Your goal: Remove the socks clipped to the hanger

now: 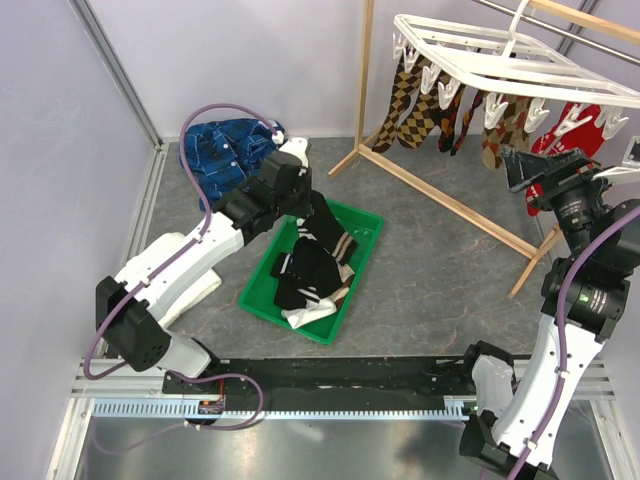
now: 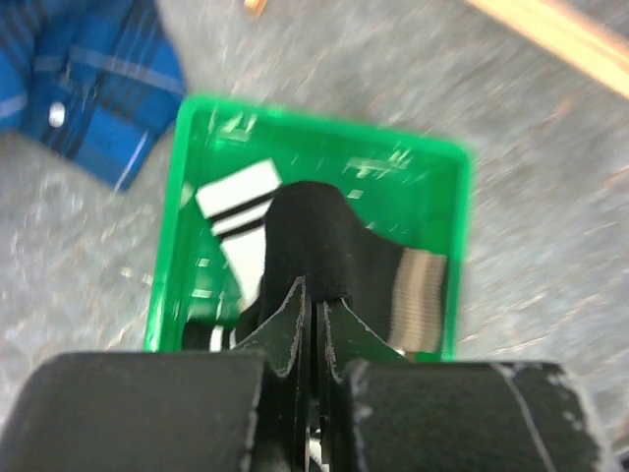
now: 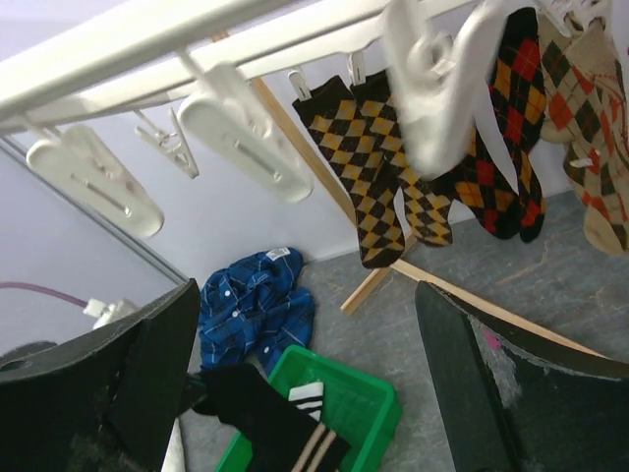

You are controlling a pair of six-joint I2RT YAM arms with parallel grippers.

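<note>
My left gripper [image 1: 318,212] is shut on a black sock with tan stripes [image 1: 332,238] and holds it over the green bin [image 1: 258,300]. In the left wrist view the jaws [image 2: 316,295] pinch the black sock [image 2: 324,236] above a white sock with black stripes [image 2: 236,205]. The white hanger [image 1: 500,60] hangs at the back right with brown argyle socks [image 1: 420,110] and red socks [image 1: 568,128] clipped on. My right gripper [image 1: 522,168] is open and empty just below the hanger's clips [image 3: 246,128], near the argyle socks [image 3: 378,172].
The green bin [image 2: 324,123] holds several socks. A blue plaid shirt [image 1: 230,145] lies behind it by the back wall. A wooden pole stand [image 1: 450,200] runs diagonally across the floor under the hanger. Empty clips [image 3: 93,177] dangle close above my right gripper.
</note>
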